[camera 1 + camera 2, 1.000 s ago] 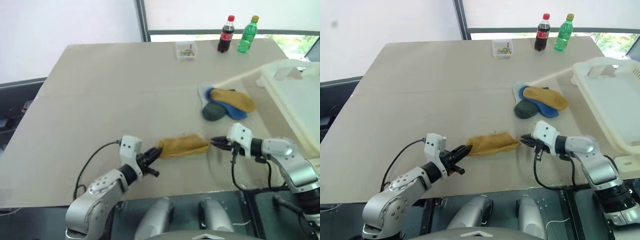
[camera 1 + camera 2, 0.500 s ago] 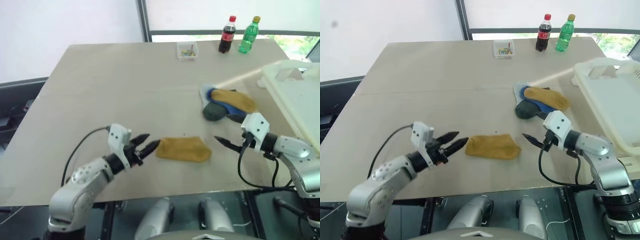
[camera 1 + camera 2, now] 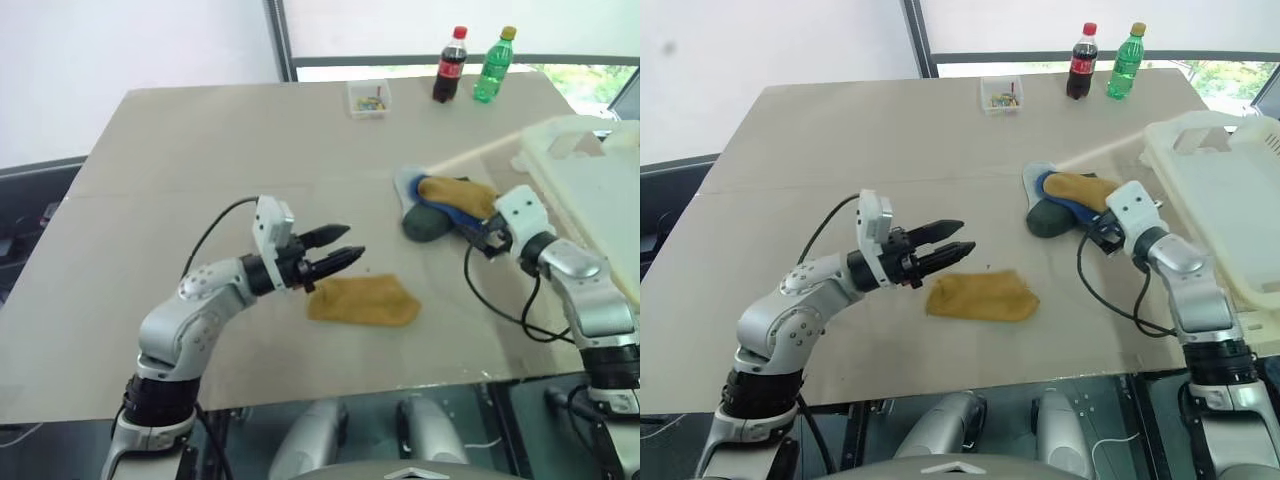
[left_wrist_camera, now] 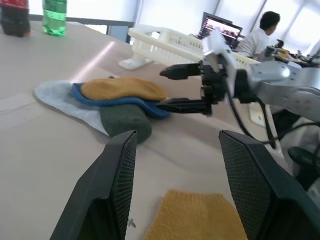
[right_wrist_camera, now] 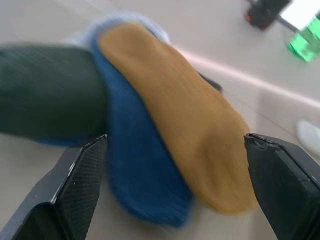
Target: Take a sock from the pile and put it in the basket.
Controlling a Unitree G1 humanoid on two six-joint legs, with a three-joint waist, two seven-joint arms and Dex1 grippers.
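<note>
The pile (image 3: 445, 205) lies right of the table's centre, with a mustard sock on top of blue, dark grey-green and pale blue ones. One mustard sock (image 3: 362, 300) lies flat by itself nearer the front edge. My left gripper (image 3: 348, 243) hovers open just above and behind this sock, holding nothing. My right gripper (image 3: 1095, 235) is open at the pile's near right end, its fingers (image 5: 80, 195) spread either side of the blue and mustard socks (image 5: 170, 125). The cream-white basket (image 3: 590, 190) stands at the table's right edge.
A cola bottle (image 3: 451, 66), a green bottle (image 3: 495, 66) and a small clear box (image 3: 368, 98) stand along the far edge. Cables trail from both wrists. In the left wrist view a person (image 4: 262, 35) sits at a monitor beyond the basket.
Both grippers were shut at the ends of the single mustard sock; both have opened and left it flat on the table. The left rose and swung right; the right moved away to the pile.
</note>
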